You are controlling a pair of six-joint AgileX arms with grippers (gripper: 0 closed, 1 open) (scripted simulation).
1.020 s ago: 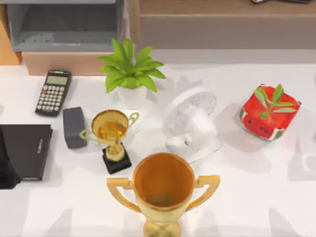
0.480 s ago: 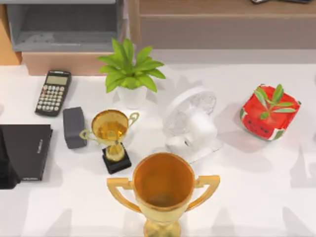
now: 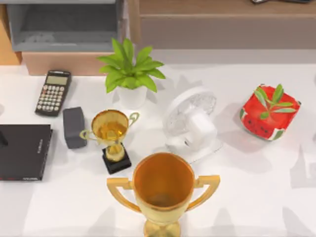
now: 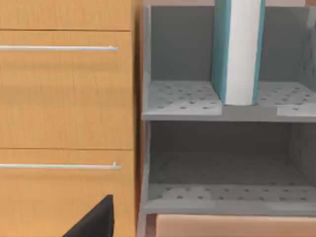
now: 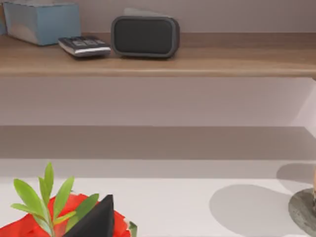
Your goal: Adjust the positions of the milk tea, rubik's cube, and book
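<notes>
The book point(image 4: 239, 49) has a teal-blue cover and white page edges. It stands upright on the upper level of a grey shelf unit point(image 4: 182, 98) in the left wrist view. A dark part of my left gripper point(image 4: 94, 219) sits low in that view, facing the shelf and the wooden drawers. A dark part of my right gripper point(image 5: 94, 219) shows in the right wrist view, just above the watermelon planter point(image 5: 29, 229). A grey round base point(image 5: 305, 210) at that view's edge may belong to the milk tea; I cannot tell. The rubik's cube is out of view.
On the table stand a calculator point(image 3: 53, 92), a dark grey box point(image 3: 74, 127), a black flat notebook point(image 3: 23, 152), two gold trophies point(image 3: 111, 133) point(image 3: 163, 190), a potted plant point(image 3: 129, 74), a white fan point(image 3: 191, 123) and the watermelon planter point(image 3: 269, 112). A wooden shelf holds a speaker point(image 5: 144, 36).
The dark shape of my left arm over the black notebook has pulled out past the top view's left edge. The shadows at the right edge shifted slightly.
</notes>
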